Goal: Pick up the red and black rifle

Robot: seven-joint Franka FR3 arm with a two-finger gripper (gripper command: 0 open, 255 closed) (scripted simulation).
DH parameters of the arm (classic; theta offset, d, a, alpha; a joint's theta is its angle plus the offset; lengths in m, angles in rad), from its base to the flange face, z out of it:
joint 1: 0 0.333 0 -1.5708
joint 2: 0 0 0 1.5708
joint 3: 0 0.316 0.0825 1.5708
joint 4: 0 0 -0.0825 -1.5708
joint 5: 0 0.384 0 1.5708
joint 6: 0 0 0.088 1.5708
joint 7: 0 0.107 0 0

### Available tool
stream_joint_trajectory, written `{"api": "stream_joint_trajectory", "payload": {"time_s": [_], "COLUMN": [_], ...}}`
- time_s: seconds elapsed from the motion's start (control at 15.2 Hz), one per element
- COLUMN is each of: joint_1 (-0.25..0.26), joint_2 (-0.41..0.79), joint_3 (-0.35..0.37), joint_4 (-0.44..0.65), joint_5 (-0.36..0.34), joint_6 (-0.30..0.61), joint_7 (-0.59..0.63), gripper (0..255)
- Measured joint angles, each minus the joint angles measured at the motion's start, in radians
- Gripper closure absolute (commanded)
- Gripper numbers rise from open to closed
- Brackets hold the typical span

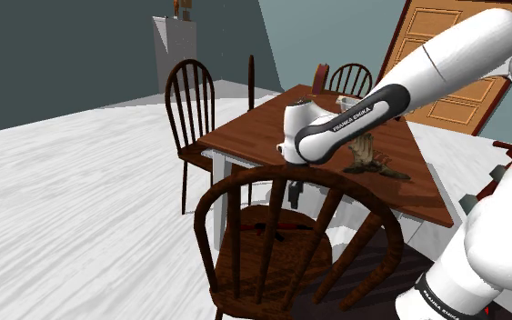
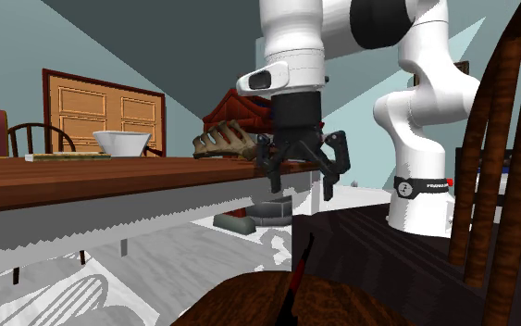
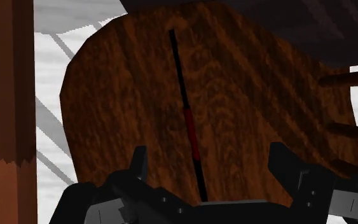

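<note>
— Shoulder view?
— The gripper (image 1: 295, 190) hangs above the chair seat (image 1: 252, 242).
— Second exterior view?
— Its fingers (image 2: 334, 168) spread, empty; the rifle (image 2: 295, 275) lies on its narrow edge on that seat.
— Wrist view?
— Directly below: thin, stiff, likely light. Pinch across its red middle.

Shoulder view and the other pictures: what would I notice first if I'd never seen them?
First the big white arm, reaching down from the shoulder view's upper right past the brown table. Its black gripper hangs open above the seat of a wooden chair. On that seat, right under the gripper, lies a very thin red and black rifle.
</note>
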Motion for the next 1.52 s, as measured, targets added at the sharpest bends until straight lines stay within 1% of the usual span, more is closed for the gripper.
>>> {"api": "stream_joint_trajectory", "payload": {"time_s": [0.26, 0.59, 0.79, 1.19, 1.25, 1.52], "joint_1": [0.013, 0.043, 0.058, 0.068, 0.069, 0.069], "joint_2": [0.153, 0.367, 0.43, 0.511, 0.514, 0.517], "joint_3": [0.004, -0.001, -0.005, -0.02, -0.02, -0.021], "joint_4": [0.048, 0.166, 0.199, 0.224, 0.225, 0.226], "joint_5": [-0.059, -0.139, -0.161, -0.184, -0.185, -0.186], "joint_6": [0.083, 0.15, 0.171, 0.225, 0.227, 0.23], "joint_7": [-0.005, -0.005, 0.003, 0.021, 0.022, 0.023], "gripper": [0, 0, 0, 0, 255, 255]}}
